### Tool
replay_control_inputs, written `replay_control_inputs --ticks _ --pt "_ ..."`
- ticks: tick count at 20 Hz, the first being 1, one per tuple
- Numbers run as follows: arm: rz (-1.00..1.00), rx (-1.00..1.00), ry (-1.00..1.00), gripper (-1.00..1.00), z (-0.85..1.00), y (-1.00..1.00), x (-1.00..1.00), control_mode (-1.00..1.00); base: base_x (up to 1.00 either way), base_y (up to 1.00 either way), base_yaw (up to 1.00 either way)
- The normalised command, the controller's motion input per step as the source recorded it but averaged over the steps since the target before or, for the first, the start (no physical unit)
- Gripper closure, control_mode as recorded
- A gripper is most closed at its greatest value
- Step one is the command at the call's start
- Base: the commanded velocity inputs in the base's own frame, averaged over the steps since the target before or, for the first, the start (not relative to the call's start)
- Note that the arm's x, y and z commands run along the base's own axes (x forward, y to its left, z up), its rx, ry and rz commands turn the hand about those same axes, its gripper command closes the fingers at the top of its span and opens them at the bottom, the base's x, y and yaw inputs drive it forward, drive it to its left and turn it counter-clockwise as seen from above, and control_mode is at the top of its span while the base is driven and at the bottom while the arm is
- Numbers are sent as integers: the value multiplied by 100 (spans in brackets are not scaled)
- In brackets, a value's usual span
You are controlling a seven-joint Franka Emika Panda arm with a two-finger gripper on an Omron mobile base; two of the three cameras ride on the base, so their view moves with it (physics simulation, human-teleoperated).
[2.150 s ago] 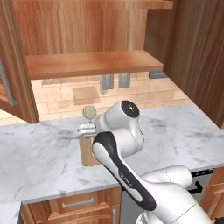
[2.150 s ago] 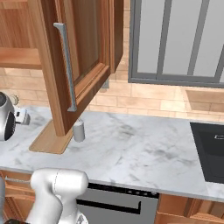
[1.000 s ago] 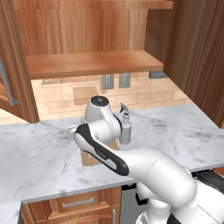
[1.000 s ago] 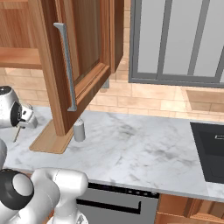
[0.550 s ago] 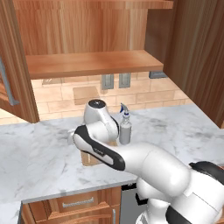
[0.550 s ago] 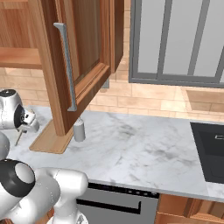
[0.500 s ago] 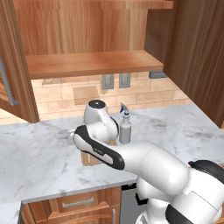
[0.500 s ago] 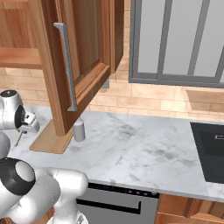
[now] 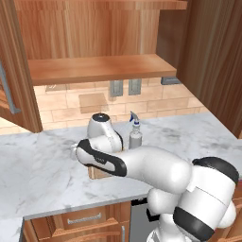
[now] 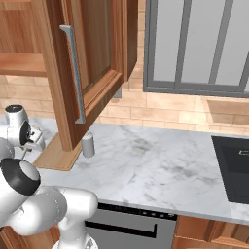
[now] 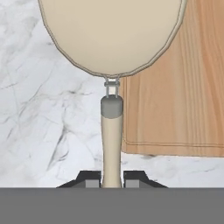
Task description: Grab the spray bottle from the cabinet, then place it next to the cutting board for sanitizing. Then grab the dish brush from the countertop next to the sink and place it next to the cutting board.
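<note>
Gripper clamped on the brush handle, head hanging over the board edge and the counter. Bottle already stands just beside the board, so step 1 looks done. Left: set the brush down next to the board, release.

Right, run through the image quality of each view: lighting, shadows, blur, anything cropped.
Left base view: even, flat rendered light, sharp; the arm hides most of the cutting board. Right base view: soft shade under the open cabinet door, spray bottle crisp. Hand view: dish brush looms close, head cropped by the top edge, handle between the gripper fingertips; no glare or blur.
</note>
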Motion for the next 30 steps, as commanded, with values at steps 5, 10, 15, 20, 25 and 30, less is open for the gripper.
replay_control_inputs --ticks 5,10,15,20,25,30 --pt "-1 0 0 100 -1 28 21 -100 0 0 0" --pt "-1 0 0 100 -8 22 25 -100 0 0 0" --pt "0 -2 0 100 -23 7 18 -100 0 0 0" --pt "0 -2 0 100 -25 7 16 -100 0 0 0" --pt "0 0 0 100 -24 2 4 -100 0 0 0" --pt "0 0 0 100 -28 3 0 -100 0 0 0"
